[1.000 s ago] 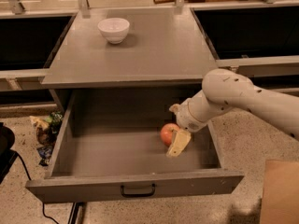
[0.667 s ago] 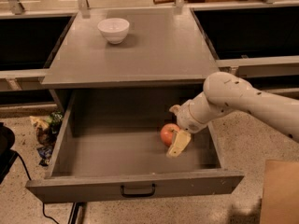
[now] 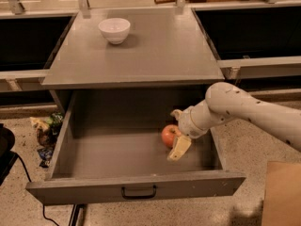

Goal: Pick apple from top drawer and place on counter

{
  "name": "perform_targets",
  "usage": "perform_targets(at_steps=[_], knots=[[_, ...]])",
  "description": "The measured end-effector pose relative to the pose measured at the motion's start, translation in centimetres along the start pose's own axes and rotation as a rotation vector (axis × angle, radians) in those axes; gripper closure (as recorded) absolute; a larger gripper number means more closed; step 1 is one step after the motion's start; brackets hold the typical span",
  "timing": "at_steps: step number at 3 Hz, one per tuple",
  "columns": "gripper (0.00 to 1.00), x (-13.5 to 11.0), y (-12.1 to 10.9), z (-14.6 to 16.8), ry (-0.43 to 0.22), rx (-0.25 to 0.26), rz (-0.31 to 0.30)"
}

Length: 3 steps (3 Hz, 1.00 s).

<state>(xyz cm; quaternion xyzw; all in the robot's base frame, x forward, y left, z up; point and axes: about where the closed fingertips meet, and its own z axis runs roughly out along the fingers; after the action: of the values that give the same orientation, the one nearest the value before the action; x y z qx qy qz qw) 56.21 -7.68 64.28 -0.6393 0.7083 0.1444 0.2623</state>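
From my station, the arm (image 3: 249, 109) is a smooth, rounded off-white shell dotted with small dark specks, narrowing to a white wrist (image 3: 196, 121); its pale yellow gripper (image 3: 174, 136) sits inside the wide grey open drawer (image 3: 108, 157).

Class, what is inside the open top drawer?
The apple lies on the top drawer floor, right of centre, with the gripper at its right side. The arm covers the drawer's right rear corner.

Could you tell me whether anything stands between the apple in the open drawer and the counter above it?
Nothing visible does. The gripper is at the apple in the top drawer, which is pulled out past the front edge of the counter. A white bowl stands at the counter's far left, off the likely path.
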Motion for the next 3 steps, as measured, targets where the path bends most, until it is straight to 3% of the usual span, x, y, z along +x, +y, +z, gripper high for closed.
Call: perform_targets(at_steps=[3], knots=[[0.66, 0.32, 0.2, 0.63, -0.001, 0.001, 0.0]])
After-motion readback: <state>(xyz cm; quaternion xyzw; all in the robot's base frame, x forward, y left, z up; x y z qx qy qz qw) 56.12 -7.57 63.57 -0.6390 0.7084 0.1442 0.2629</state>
